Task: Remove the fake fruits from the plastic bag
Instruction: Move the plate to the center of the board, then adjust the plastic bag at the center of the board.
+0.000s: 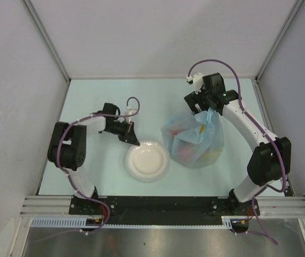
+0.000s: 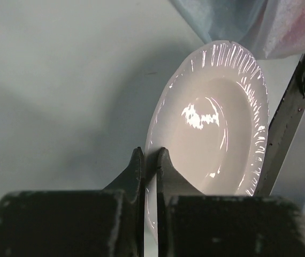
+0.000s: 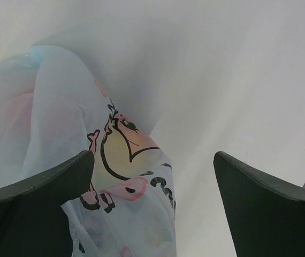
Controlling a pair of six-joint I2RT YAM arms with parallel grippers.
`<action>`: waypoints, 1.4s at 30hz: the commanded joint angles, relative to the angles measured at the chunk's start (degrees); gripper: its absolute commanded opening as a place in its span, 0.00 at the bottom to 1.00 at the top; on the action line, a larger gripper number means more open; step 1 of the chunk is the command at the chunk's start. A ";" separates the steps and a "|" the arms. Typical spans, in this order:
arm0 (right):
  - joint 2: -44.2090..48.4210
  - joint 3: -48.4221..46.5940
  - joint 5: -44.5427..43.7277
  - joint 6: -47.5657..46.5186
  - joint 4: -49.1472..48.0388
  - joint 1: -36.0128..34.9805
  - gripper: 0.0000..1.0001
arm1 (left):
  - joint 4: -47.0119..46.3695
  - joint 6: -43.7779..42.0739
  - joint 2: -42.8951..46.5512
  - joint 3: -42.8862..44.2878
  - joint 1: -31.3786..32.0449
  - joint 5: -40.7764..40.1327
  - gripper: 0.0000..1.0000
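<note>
The light-blue plastic bag [image 1: 192, 140] stands on the table right of centre, its top bunched up. Fake fruits show through it as red [image 1: 184, 152] and yellow [image 1: 211, 155] blurs. My right gripper [image 1: 203, 110] is at the bag's bunched top. In the right wrist view it [image 3: 153, 154] is wide open, and the printed bag [image 3: 61, 107] lies between the fingers, against the left one. My left gripper [image 1: 131, 138] is shut on the far-left rim of the white plate [image 1: 147, 160]. The left wrist view shows the jaws [image 2: 150, 152] pinching the plate [image 2: 211, 118].
The plate lies just left of the bag, almost touching it; the bag's edge shows in the left wrist view [image 2: 238, 21]. Grey walls close the table on the left, right and back. The arm bases stand at the near edge.
</note>
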State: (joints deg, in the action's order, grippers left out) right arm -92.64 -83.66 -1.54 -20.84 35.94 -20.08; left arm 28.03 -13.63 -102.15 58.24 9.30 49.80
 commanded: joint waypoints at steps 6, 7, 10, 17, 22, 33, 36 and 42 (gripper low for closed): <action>5.10 -0.36 -3.37 2.45 -1.57 1.09 1.00 | 3.42 -7.11 -5.70 7.84 9.42 -11.39 0.45; 5.54 -0.98 -3.21 3.78 -1.75 3.53 1.00 | 4.65 -7.29 -4.91 8.73 9.25 -11.48 0.58; 6.24 -6.67 3.10 9.66 0.52 11.33 1.00 | 5.54 -5.54 1.32 12.15 6.97 -11.13 0.79; 8.78 -19.26 18.05 12.14 11.85 19.64 1.00 | 8.62 4.46 3.72 37.51 8.36 -6.39 0.94; 16.59 -17.77 25.35 9.86 18.19 19.29 1.00 | 4.32 10.54 -2.00 53.28 13.71 -2.69 0.95; 30.23 -12.77 27.56 14.06 23.38 18.23 1.00 | 4.58 -4.82 -6.84 63.76 24.97 0.91 0.95; 31.90 -10.74 27.73 15.47 24.08 19.02 0.99 | 2.74 -6.41 -7.27 62.26 27.70 0.56 0.93; 31.03 -13.99 31.41 14.25 29.96 19.11 0.97 | -5.24 -7.29 -7.54 58.58 32.09 -0.93 0.93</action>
State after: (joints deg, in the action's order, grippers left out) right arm -60.84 -95.04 26.09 -7.27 60.82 -1.13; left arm 29.89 -18.11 -110.19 118.61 39.29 48.25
